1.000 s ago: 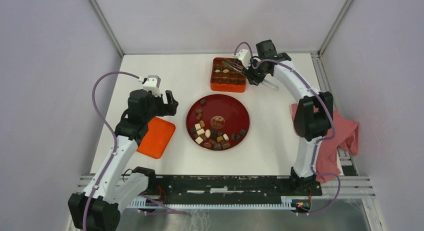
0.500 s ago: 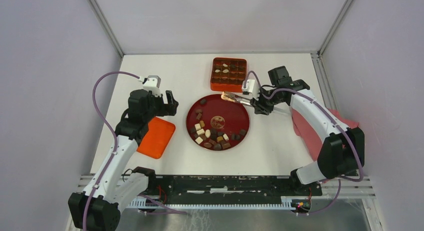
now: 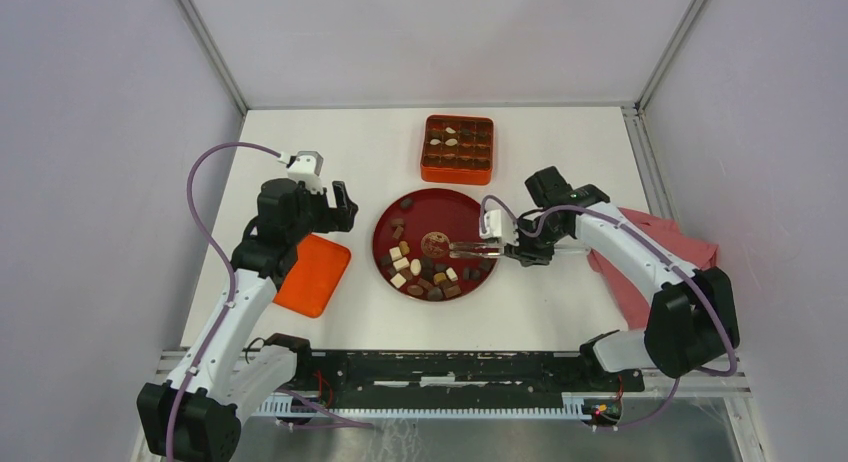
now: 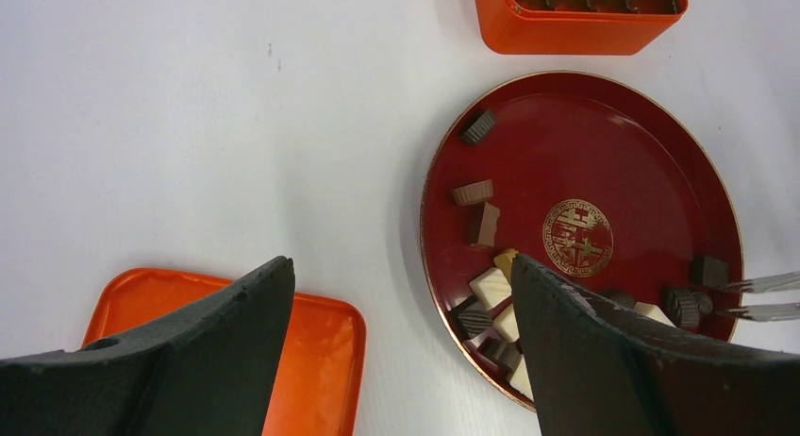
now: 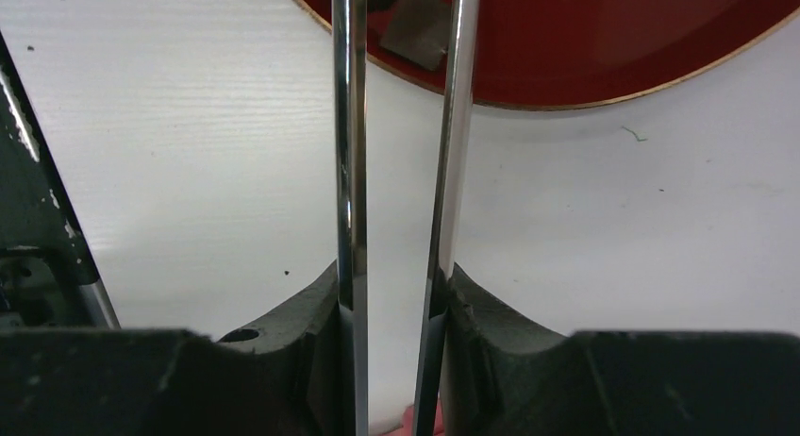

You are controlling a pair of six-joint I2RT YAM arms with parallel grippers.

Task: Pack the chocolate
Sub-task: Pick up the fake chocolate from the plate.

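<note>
Only one sign shows from where I stand. It is a round gold emblem (image 4: 577, 238) stamped in the middle of the red plate (image 4: 641, 153), right of centre in the left wrist view. Inside a finely patterned ring is a squarish figure of straight strokes, like a Chinese character doubled side by side, but I can't read it for certain. In the overhead view it is only a tan dot at mid-frame. I can read no letters or numbers.

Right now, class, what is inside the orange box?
The orange box is divided into small cells, and a few pale chocolates sit in some of them. Whether the darker cells hold dark pieces is too small to tell.
</note>
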